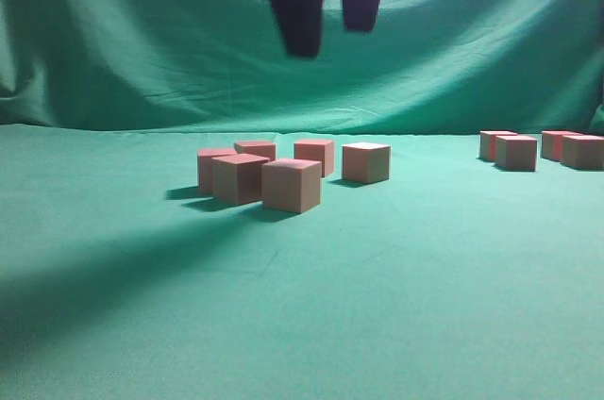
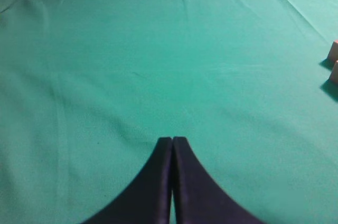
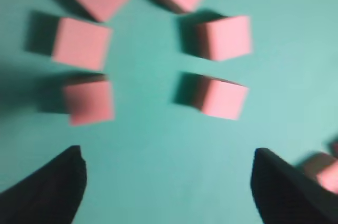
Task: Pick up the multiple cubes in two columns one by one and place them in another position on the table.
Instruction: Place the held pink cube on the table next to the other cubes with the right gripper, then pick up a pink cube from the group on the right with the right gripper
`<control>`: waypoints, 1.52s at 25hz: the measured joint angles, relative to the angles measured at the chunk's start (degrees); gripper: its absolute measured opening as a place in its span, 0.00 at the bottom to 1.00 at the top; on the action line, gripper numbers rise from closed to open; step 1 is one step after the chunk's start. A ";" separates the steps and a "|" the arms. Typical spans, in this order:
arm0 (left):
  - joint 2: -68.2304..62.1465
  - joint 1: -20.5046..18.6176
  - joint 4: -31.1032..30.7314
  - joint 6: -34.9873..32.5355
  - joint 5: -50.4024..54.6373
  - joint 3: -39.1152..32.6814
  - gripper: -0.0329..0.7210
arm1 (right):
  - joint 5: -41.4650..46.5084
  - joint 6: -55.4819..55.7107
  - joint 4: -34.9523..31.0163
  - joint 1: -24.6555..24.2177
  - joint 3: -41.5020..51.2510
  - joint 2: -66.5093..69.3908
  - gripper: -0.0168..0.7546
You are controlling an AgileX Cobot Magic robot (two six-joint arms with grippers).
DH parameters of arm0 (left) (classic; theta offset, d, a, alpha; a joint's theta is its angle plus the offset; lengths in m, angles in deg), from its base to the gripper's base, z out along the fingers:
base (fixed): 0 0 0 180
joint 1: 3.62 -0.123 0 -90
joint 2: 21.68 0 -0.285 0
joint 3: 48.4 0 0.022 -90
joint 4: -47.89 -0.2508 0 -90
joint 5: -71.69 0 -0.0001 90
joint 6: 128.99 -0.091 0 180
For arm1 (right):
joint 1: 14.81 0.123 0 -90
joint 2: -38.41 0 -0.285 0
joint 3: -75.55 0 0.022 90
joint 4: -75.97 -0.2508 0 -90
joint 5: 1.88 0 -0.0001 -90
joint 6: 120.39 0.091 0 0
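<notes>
A: What takes up most of the view?

B: The bench point(image 1: 396, 306), covered in green cloth with faint creases, runs right across the exterior view. Behind it hangs a wrinkled green backdrop point(image 1: 142, 41).

A: And the arms?

B: The right tool point(image 1: 330, 27) hangs high above the bench, near the top edge of the exterior view, blurred and dark. Its two fingers point down and stand apart, with backdrop showing between them. In the right wrist view the same fingers sit at the two lower corners with a wide stretch of cloth between them, nothing held. The left tool point(image 2: 172, 139) is over bare cloth in its own wrist view, the two dark fingertips pressed together, gripping nothing.

A: Where are the cubes?

B: In two groups. The middle group of cubes point(image 1: 292, 185) stands on the bench below the right tool, six that I can count from the right wrist view, set in two rough columns of three and slightly turned against each other. The far group of cubes point(image 1: 516, 152) sits well apart to the right, near the backdrop, four close together. Two cube corners point(image 2: 334, 63) show at the right edge of the left wrist view.
</notes>
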 joint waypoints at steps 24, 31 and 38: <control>0.00 0.00 0.00 0.00 0.00 0.00 0.04 | -9.73 21.11 -7.50 -27.76 8.21 -7.06 0.77; 0.00 0.00 0.00 0.00 0.00 0.00 0.04 | -16.20 25.50 -7.52 -29.09 8.21 -0.79 0.77; 0.00 0.00 0.00 0.00 0.00 0.00 0.04 | -20.93 27.66 -6.22 -30.86 8.21 3.52 0.77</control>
